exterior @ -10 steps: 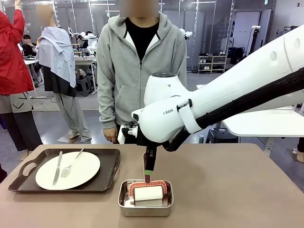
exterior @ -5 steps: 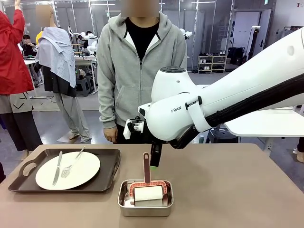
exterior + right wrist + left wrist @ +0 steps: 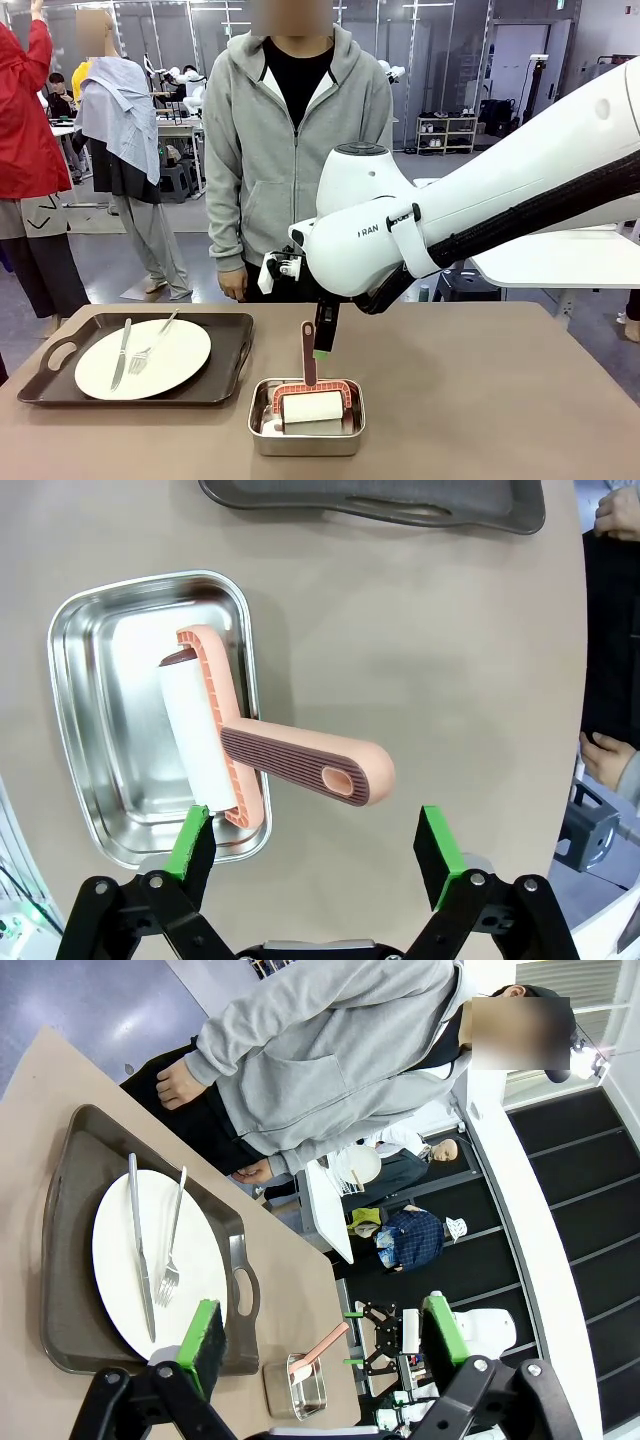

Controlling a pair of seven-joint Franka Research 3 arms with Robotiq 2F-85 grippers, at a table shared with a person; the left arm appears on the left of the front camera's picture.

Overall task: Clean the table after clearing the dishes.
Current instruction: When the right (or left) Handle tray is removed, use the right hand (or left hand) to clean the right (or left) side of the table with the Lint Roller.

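On the taupe-brown table, the dishes are a round white plate carrying a knife and fork, on a dark brown tray at the left. The left wrist view has the same plate and tray ahead of my left gripper, which is open and holds nothing. My right gripper hangs open just above the pink handle of a lint roller. In the right wrist view the roller lies below the open right gripper, untouched.
The roller rests in a small steel pan near the table's front middle, also seen from the right wrist as a pan. A person in a grey hoodie stands at the far edge, hands down. A white table stands behind at the right.
My right gripper has barely moved. The roller stays in the pan. Plate and tray have not moved.
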